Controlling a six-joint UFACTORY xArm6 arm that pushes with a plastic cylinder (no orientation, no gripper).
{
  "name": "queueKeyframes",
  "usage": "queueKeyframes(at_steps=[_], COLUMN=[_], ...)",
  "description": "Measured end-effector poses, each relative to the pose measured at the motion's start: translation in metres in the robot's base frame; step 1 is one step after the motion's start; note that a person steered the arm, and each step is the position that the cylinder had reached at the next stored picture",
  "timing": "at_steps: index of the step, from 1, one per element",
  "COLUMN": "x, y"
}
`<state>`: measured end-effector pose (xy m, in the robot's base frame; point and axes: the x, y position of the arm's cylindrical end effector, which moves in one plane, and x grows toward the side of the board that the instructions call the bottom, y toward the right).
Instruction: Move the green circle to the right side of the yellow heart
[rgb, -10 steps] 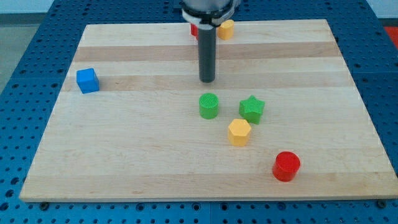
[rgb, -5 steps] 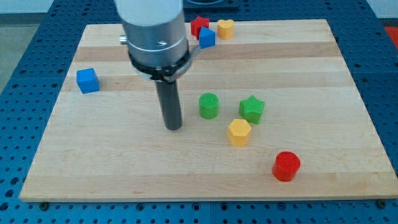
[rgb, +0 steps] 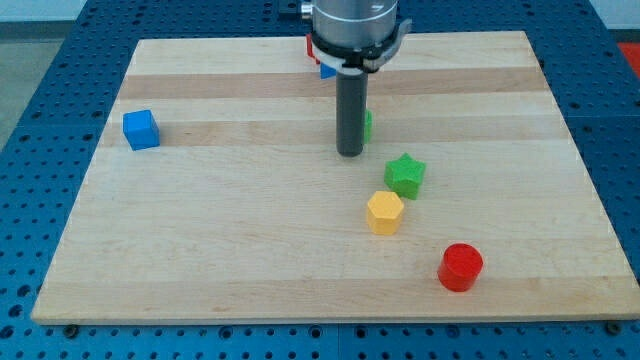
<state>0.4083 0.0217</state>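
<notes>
My tip (rgb: 349, 154) rests on the board just above the middle. The green circle (rgb: 367, 124) shows only as a thin green sliver at the rod's right edge, a little above the tip and touching or very close to the rod. The yellow heart is hidden behind the arm's body at the view's top. The wooden board (rgb: 200, 250) carries all the blocks.
A green star (rgb: 405, 175) lies below and right of the tip, with a yellow hexagon (rgb: 385, 212) below it and a red cylinder (rgb: 461, 267) at lower right. A blue cube (rgb: 141, 130) is at the left. Slivers of a red block (rgb: 311, 47) and a blue block (rgb: 326, 71) peek out by the arm.
My tip swung from the left of the green circle up and to the right. The green circle has shifted up and right, now mostly behind the rod. The arm now covers the yellow heart.
</notes>
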Motion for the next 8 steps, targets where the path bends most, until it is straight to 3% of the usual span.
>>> queueKeyframes(at_steps=[4,7,8], x=[-0.097,-0.141,-0.133], y=[0.031,0.060,0.067])
